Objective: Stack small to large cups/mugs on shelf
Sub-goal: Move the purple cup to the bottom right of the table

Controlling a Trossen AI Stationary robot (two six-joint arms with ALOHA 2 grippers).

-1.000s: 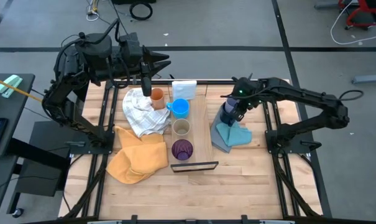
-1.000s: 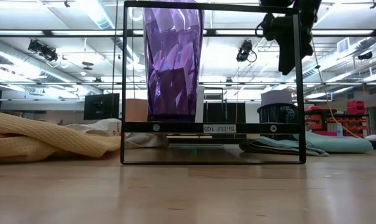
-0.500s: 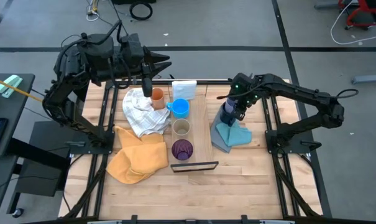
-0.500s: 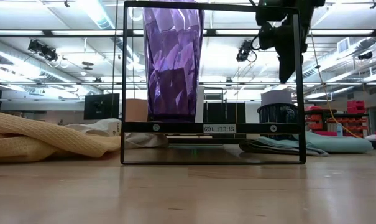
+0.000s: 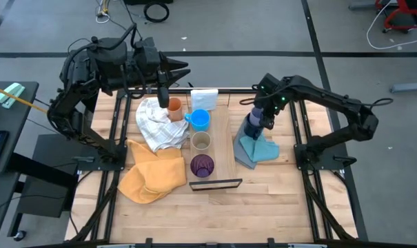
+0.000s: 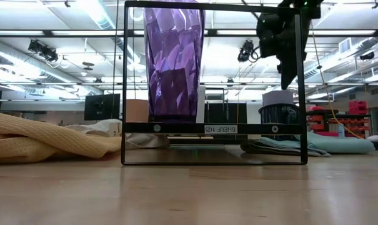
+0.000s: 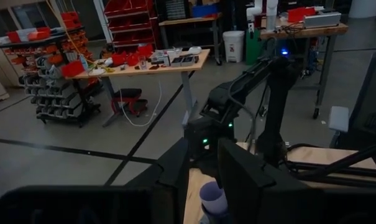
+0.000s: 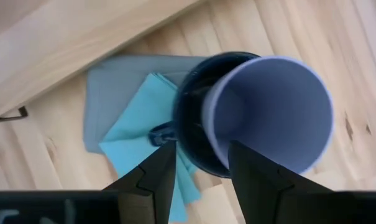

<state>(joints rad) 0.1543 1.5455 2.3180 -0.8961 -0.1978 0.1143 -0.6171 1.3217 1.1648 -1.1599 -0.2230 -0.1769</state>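
Lettering on the black frame [image 6: 211, 129] at the shelf's [image 5: 223, 141] end reads "SHELF 1(2)" in the low view; that is the only legible writing. On the shelf stand a light blue mug [image 5: 200, 119], tan cup [image 5: 201, 142] and dark purple tumbler [image 5: 202, 166] in a row toward six o'clock. An orange cup [image 5: 174, 107] sits at about eleven o'clock from them, by the white cloth [image 5: 157, 124]. The right tool [image 5: 262, 118], fingers parted with nothing between them, hangs over the lavender cup [image 8: 268, 112] nested in the navy mug [image 8: 194, 121] on the blue cloth [image 5: 256, 151], at three o'clock on the surface [image 5: 277, 186]. The left tool [image 5: 163, 93] hangs beside the orange cup; it is partly open.
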